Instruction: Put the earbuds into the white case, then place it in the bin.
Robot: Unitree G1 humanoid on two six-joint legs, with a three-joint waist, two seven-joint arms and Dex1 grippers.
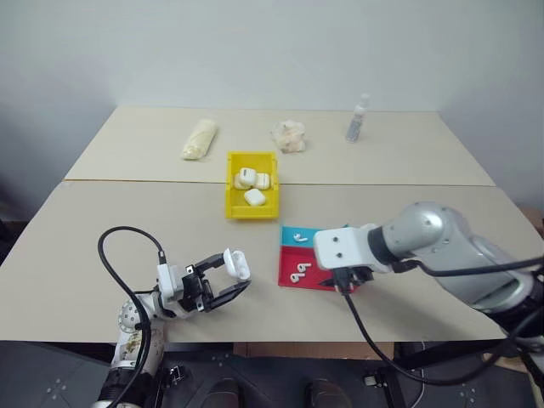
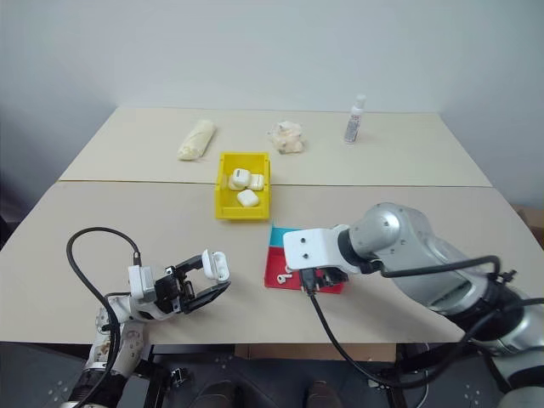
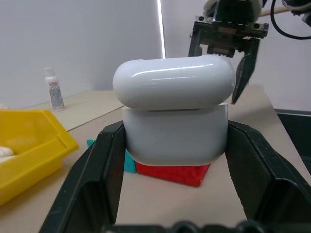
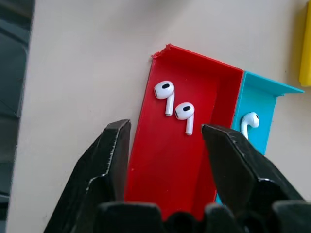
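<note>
Glossy white plastic case (image 3: 175, 116); matt black fingers (image 3: 104, 165).

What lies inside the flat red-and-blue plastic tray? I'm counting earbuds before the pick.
In the flat red-and-blue plastic tray, two tiny glossy white stemmed earbuds lie in the red section; one more lies in the blue section. The open right gripper hovers above, its fingers hiding parts of the tray.

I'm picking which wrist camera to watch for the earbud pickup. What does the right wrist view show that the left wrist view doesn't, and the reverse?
Right wrist view alone: two earbuds lying in the tray's red section and a third in its blue section, framed by the open right gripper. Left wrist view alone: the white case, lid ajar, clamped in the left gripper, plus a small bottle. Both share the red-and-blue tray, the yellow bin and the table.
</note>
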